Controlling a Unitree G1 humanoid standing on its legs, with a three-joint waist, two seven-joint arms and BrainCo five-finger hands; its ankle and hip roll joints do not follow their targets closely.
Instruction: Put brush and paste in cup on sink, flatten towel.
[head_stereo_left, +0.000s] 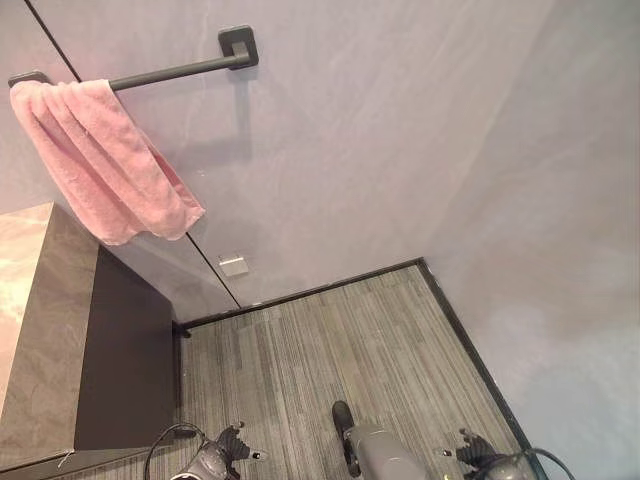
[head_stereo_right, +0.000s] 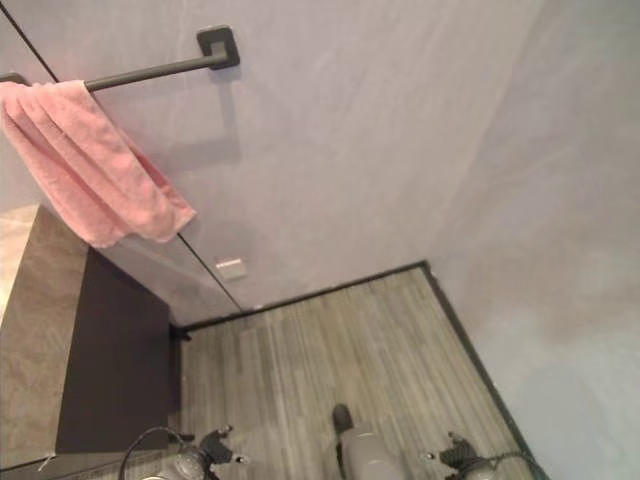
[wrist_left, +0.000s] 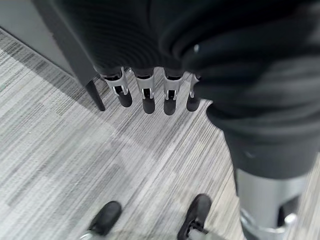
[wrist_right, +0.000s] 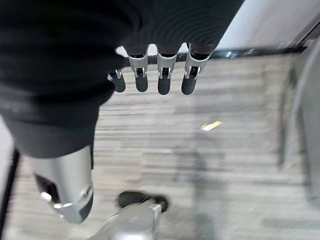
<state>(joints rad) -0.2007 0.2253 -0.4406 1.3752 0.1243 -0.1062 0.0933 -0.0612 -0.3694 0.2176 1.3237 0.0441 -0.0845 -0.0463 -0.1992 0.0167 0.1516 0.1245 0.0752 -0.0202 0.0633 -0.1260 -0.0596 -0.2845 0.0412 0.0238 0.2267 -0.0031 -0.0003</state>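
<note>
Pink towel (head_stereo_left: 105, 160) bunched on wall bar (head_stereo_left: 170, 72), above counter (head_stereo_left: 40, 330). Left robot hand (wrist_left: 150, 95), right robot hand (wrist_right: 160, 75) hang empty, fingers relaxed straight — no step begun. Next likely: reach towel, spread flat.

Open wall (head_stereo_left: 400, 130) across centre and right of frame, floor (head_stereo_left: 340, 340) bare below it. Obstacles all at left: towel (head_stereo_left: 105, 165) bunched on bar (head_stereo_left: 170, 72) upper left, cabinet (head_stereo_left: 70, 330) lower left, close under towel's hem.
</note>
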